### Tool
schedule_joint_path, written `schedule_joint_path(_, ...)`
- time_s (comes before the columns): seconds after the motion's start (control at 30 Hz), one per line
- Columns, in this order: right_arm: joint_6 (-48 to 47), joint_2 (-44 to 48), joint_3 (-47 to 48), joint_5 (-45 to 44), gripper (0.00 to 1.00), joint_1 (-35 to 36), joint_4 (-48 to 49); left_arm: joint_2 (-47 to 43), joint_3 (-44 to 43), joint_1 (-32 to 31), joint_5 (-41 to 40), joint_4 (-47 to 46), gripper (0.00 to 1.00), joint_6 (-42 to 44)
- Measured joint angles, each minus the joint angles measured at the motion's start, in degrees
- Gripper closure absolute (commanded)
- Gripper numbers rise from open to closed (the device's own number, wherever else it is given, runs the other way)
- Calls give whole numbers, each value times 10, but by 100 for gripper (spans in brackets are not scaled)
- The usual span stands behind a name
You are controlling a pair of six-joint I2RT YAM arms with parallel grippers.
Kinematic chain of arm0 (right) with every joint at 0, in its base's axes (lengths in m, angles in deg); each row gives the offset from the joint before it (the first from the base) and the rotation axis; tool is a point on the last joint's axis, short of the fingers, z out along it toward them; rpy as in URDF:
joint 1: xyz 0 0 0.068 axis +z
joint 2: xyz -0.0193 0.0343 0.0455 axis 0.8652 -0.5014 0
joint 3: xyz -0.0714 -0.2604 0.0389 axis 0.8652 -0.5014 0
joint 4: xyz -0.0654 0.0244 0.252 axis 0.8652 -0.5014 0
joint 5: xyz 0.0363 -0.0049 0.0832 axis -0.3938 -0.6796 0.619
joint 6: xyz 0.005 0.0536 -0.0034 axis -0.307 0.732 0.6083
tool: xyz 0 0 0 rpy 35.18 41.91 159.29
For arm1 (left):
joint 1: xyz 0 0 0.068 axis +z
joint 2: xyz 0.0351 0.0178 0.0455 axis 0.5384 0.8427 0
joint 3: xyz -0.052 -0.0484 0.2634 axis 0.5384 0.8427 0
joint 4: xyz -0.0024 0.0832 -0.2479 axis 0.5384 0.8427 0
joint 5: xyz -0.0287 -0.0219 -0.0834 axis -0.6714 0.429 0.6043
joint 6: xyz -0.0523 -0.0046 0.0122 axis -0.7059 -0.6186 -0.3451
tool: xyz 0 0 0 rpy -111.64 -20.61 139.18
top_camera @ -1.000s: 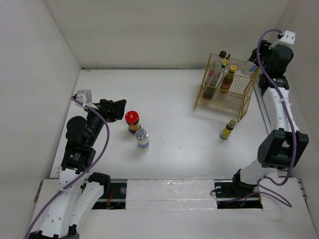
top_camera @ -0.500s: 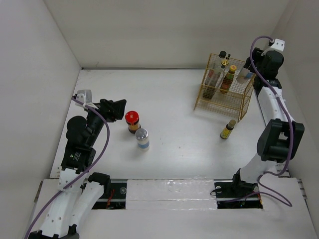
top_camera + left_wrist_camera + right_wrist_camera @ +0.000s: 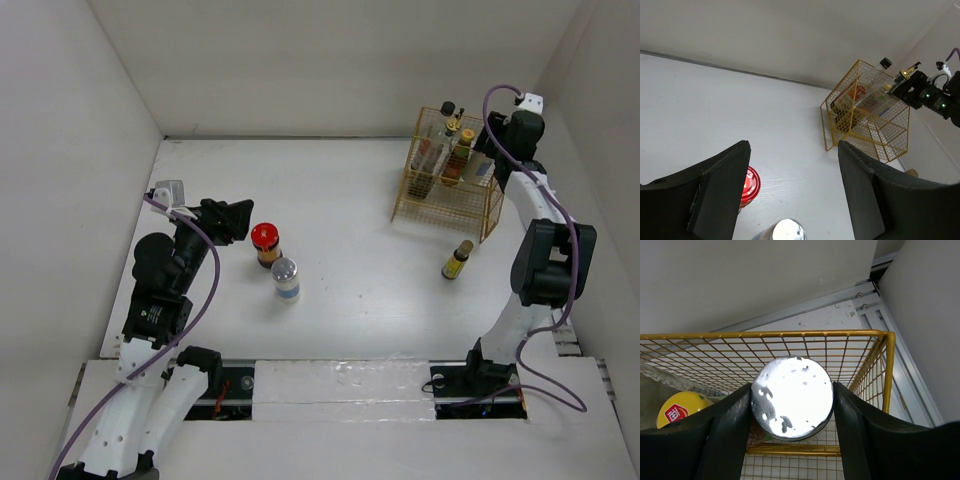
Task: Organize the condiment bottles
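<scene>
My right gripper is shut on a silver-capped shaker and holds it within the right rear part of the yellow wire basket. The basket holds two tall clear bottles and a yellow-capped red bottle, whose cap shows in the right wrist view. A small dark bottle stands outside the basket's front right corner. My left gripper is open and empty, just left of the red-lidded dark jar. A second silver-capped shaker stands beside the jar.
The basket rim surrounds the held shaker, close to the right wall. White walls enclose the table on the left, back and right. In the left wrist view the jar and shaker sit low between the fingers, with the basket far off.
My right gripper has moved left and down with the shaker, from beside the basket's right edge to inside its rim. The left arm has not moved.
</scene>
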Motion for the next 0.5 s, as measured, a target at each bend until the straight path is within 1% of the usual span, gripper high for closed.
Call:
schedule_joint_path(0.07,0,0,0,-6,34,3,0,0,0,0,0,0,34,0)
schedule_joint_path(0.13,0,0,0,-16,34,7,0,0,0,0,0,0,34,0)
schedule_joint_path(0.23,0,8,0,-37,29,16,-10,0,0,0,0,0,34,0)
schedule_joint_path(0.3,1,22,-4,-49,28,23,-14,0,0,0,0,0,34,0)
schedule_joint_path(0.5,3,140,-33,-79,27,45,-1,0,0,0,0,0,34,0)
